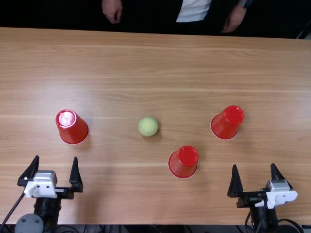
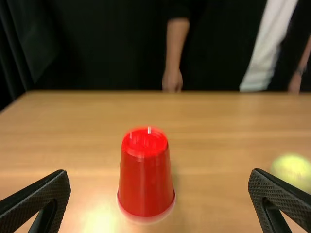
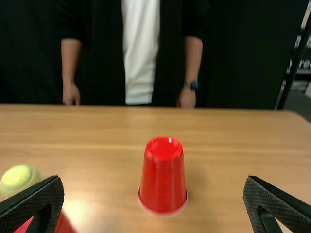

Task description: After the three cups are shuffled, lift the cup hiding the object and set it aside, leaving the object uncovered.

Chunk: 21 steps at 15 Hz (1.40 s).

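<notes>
Three red cups stand upside down on the wooden table: one at the left (image 1: 72,126), one near the middle front (image 1: 183,161), one at the right (image 1: 227,122). A yellow-green ball (image 1: 148,126) lies uncovered between the left and middle cups. My left gripper (image 1: 54,174) is open near the front edge, just in front of the left cup (image 2: 145,172); the ball (image 2: 291,168) lies off to its side. My right gripper (image 1: 257,180) is open at the front right, facing the right cup (image 3: 163,175), with the ball (image 3: 18,178) off to its side.
A person stands across the table at its far edge, hands (image 1: 112,10) hanging off the table and touching nothing. Bare tabletop (image 1: 155,68) spreads between the cups and the far edge.
</notes>
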Tool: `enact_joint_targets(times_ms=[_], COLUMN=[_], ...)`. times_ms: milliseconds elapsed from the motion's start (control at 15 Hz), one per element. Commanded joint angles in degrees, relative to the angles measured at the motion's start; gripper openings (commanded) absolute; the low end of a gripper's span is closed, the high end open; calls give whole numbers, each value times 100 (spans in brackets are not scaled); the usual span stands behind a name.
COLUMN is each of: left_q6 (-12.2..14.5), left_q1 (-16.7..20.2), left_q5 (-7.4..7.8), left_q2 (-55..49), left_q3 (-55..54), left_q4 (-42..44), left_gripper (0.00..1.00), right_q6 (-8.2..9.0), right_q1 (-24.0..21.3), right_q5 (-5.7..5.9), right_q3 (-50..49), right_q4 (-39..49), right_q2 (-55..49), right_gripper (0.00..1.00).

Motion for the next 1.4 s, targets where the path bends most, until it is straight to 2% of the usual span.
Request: enact_joint_targets(times_ms=[0,133,267,467,600,800,1333], left_q6=[58,47,58,69,69,37,47], left_q1=[25,17,17,17,17,17,17], left_q5=[47,57,36,47,47,4,36], left_q2=[-62,-62,-62,-62,-62,-62,-62], left_q3=[-402,-772,-982,-982,-982,-982,-982], left_q4=[402,655,655,666,666,676,666], left_gripper=[100,100,100,100,100,100,100], right_q6=[60,49,49,49,-4,28,28], right_q1=[-92,-92,-92,-92,-101,-101,-101], right_q5=[29,8,-13,-3,-3,8,8], right_q3=[-253,-772,-1360,-1694,-1703,-1703,-1703], right_q4=[574,1723,2103,2114,2114,2114,2114], right_q2=[-40,-40,-40,-40,-40,-40,-40], right_gripper=[100,100,100,100,100,100,100])
